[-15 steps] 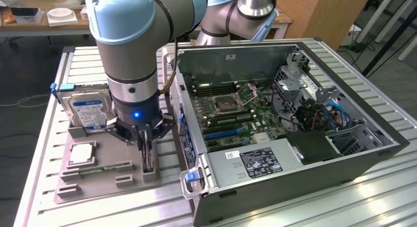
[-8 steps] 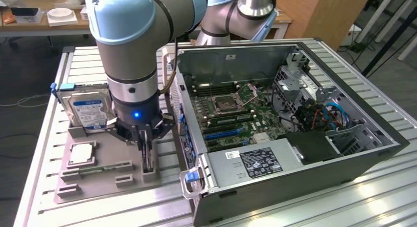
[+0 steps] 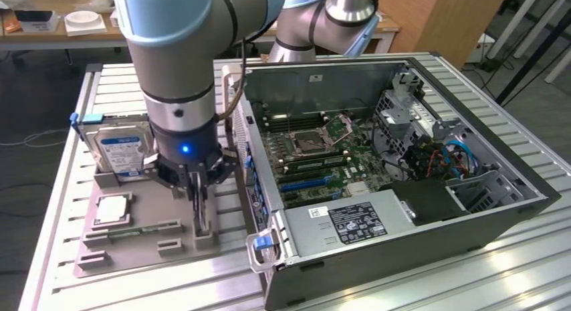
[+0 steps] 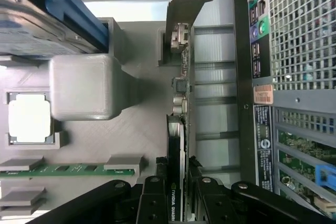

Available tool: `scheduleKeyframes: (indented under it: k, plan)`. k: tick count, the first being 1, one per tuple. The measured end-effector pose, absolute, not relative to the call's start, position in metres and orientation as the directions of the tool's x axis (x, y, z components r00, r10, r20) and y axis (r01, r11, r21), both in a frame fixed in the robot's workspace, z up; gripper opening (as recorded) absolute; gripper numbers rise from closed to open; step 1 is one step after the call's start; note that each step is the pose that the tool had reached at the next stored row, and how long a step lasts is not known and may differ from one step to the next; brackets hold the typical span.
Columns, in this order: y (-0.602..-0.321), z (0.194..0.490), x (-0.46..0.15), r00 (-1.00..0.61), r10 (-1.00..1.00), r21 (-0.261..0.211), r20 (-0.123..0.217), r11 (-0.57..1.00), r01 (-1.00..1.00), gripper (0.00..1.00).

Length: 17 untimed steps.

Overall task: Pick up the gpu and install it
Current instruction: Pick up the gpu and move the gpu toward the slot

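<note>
The gpu is a thin dark card standing on edge in a slotted stand on the grey parts tray, beside the open computer case. My gripper reaches straight down onto its top edge. In the wrist view the gpu runs between the two black fingers, which press against both of its faces, so the gripper is shut on it. The card's metal bracket shows at its far end. The card's lower edge still sits in the stand.
On the tray lie a hard drive in a blue caddy, a processor and a green memory stick. The case's perforated rear wall stands close beside the card. The motherboard lies exposed inside the case, with the power supply at its near end.
</note>
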<state>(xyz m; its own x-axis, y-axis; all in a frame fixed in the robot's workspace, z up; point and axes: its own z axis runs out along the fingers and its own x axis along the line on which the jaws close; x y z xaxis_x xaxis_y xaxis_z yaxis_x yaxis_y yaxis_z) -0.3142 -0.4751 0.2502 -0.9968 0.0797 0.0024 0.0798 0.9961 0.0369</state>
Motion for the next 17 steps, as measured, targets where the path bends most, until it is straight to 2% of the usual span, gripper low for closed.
scheduleKeyframes:
  k: [17]
  plan:
    - [-0.474, 0.327, -0.314, -0.997, 0.078, 0.037, 0.003, 0.996, 0.078, 0.26]
